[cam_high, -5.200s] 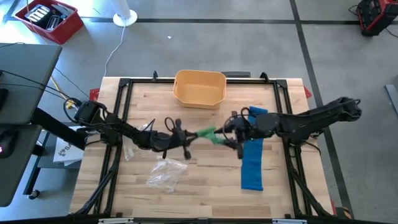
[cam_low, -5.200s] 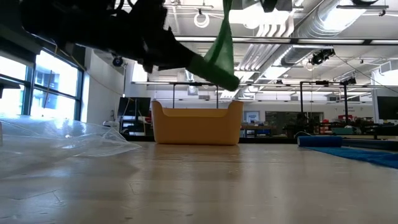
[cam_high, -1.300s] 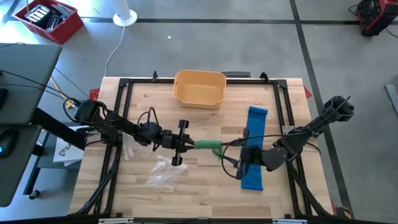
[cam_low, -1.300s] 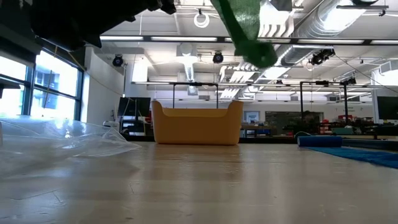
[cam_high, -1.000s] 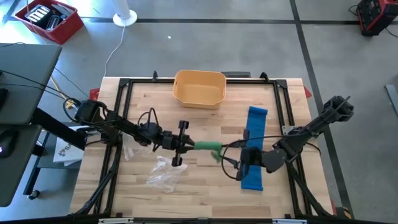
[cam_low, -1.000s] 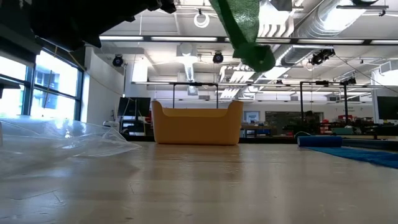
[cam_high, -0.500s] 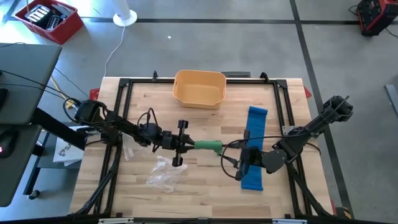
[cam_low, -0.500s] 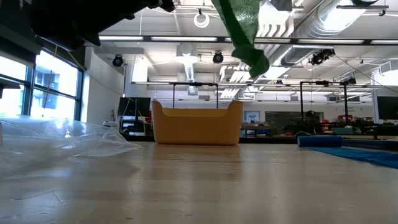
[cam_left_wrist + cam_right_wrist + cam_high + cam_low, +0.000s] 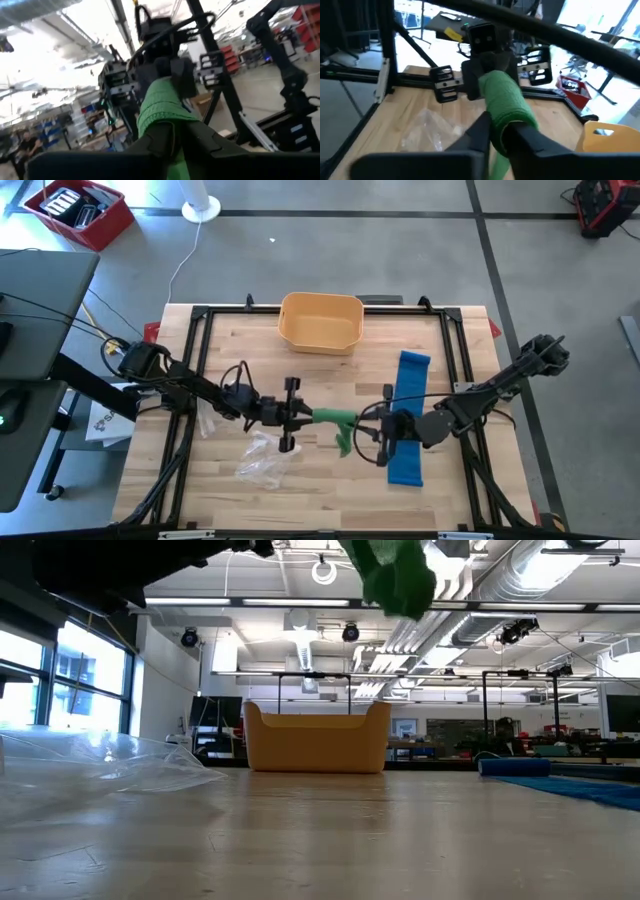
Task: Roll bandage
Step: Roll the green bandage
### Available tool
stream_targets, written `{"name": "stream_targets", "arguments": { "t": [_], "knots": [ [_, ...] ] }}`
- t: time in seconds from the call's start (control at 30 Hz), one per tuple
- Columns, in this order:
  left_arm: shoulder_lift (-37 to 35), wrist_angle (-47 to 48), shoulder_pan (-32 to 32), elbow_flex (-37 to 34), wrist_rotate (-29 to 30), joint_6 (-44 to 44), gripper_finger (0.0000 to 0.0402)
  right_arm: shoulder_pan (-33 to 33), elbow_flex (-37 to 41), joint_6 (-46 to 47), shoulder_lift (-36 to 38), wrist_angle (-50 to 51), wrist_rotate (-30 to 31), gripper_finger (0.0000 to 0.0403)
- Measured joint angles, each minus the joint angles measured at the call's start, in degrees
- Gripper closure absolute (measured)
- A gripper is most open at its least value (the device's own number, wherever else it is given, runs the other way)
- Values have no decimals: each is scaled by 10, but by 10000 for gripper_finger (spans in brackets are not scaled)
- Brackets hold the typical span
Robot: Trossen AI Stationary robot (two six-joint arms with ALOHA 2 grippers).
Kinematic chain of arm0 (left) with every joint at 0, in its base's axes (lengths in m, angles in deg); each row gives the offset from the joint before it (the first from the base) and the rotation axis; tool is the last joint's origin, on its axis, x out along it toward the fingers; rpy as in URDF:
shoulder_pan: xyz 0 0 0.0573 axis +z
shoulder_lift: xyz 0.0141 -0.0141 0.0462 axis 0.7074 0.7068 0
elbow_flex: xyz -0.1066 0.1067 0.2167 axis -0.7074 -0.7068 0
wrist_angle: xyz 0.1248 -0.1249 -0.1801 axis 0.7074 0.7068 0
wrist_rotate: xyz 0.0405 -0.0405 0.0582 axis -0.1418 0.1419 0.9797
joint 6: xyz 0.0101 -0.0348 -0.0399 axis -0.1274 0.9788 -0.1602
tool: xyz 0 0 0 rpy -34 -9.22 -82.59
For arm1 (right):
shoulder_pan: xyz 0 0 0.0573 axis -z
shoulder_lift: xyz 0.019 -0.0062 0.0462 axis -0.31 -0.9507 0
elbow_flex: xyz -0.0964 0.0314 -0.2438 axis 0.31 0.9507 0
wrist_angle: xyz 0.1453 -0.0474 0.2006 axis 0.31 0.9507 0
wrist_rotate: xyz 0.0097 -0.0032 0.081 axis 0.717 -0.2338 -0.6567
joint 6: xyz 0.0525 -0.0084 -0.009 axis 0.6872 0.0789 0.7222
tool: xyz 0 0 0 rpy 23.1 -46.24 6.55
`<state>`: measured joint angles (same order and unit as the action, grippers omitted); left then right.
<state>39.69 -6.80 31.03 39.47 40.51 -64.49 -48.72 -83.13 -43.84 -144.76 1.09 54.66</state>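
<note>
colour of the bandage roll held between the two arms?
Green. The bandage roll shows best in the right wrist view.

green bandage roll [image 9: 335,420] held above the tabletop [image 9: 330,480] centre between left gripper [image 9: 303,416] and right gripper [image 9: 366,428]. orange basket [image 9: 320,321] at rear edge. blue bandage strip [image 9: 408,420] lies right, clear plastic bag [image 9: 265,458] left.

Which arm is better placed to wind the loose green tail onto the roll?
Probably right. The right tool grips the green bandage beside its hanging tail, while the left tool holds the other end.

Green bandage [image 9: 334,418]; blue cloth [image 9: 407,432] – orange-yellow basket [image 9: 320,321]
</note>
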Motion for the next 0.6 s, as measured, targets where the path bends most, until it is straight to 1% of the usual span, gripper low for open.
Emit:
{"name": "stream_targets", "arguments": {
  "t": [0.03, 0.13, 0.23, 0.33, 0.47, 0.5, 0.6],
  "knots": [
    [0, 5, 0, 0, 3, 6, 338, 0, 0, 0, 0, 3, 5, 393],
    [-15, 44, 1, 1, 20, 8, 310, -2, 1, -1, 2, 7, 21, 389],
    [-47, 122, 1, 3, 49, 9, 292, -2, 1, 2, 14, 25, 20, 397],
    [-94, 216, 2, 3, 62, 10, 285, -8, 1, 16, 29, 53, 21, 397],
    [-157, 353, 1, 1, 61, 30, 284, -13, 0, 2, 49, 62, 20, 399],
    [-172, 378, 0, 1, 62, 36, 284, -13, 0, -5, 53, 63, 16, 399],
    [-203, 414, 0, 1, 65, 46, 284, -12, 1, -37, 71, 67, -7, 400]
  ]
}}
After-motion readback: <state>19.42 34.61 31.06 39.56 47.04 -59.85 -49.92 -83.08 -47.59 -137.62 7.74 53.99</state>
